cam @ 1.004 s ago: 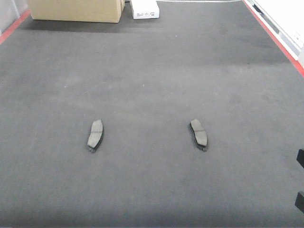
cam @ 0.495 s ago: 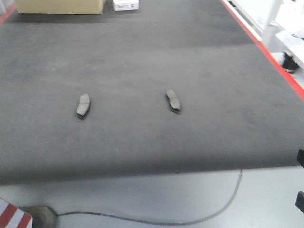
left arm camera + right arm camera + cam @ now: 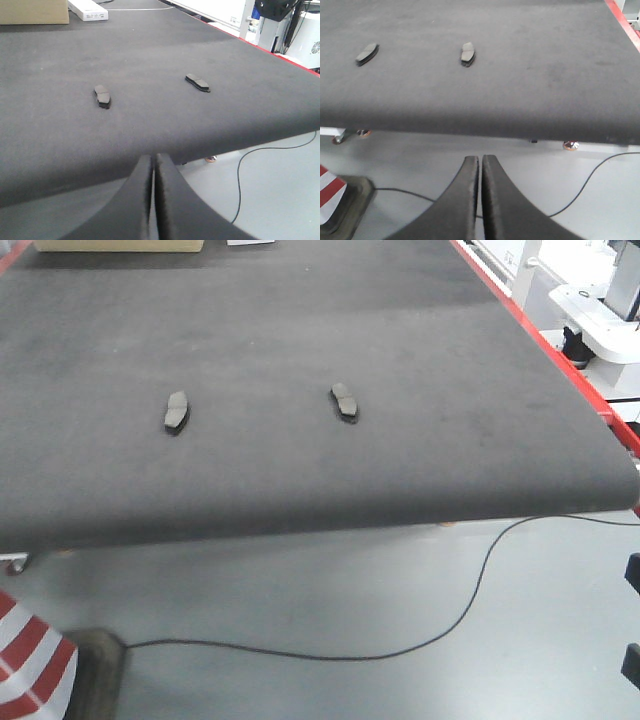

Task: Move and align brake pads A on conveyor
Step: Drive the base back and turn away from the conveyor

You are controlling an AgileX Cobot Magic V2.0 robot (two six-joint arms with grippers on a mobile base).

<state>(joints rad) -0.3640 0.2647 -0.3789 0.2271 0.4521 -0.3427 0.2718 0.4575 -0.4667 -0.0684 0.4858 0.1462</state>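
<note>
Left gripper [image 3: 153,159]: clenched, jaws pressed flat together, nothing between them. Right gripper [image 3: 480,160]: likewise pinched to a slit and empty. Both held low and short of the near edge of the conveyor [image 3: 300,330], over bare grey floor [image 3: 300,580] rather than over the belt. Reads as a tucked, carried posture for a base standing back, not as a reach. Makes sense that way: nothing within grasp from here, so no reason to hold the jaws apart.

Out on the belt, only two of the brake pads A in view: the left pad [image 3: 176,412] and the right pad [image 3: 344,403], flat on the felt, well apart, roughly level with each other across the belt's width. Each laid lengthways up the belt, yet not quite parallel, far ends leaning a little toward one another. Looks like a row begun but not squared. No telling where any further pads lie.

Beyond the pads, at the far end, a cardboard box [image 3: 32,10] and a white box [image 3: 87,9]. On the floor, a black cable [image 3: 470,602] looping out from under the belt's edge, and a red-and-white striped marker [image 3: 25,660] at the near left. Both worth minding should the base roll closer.
</note>
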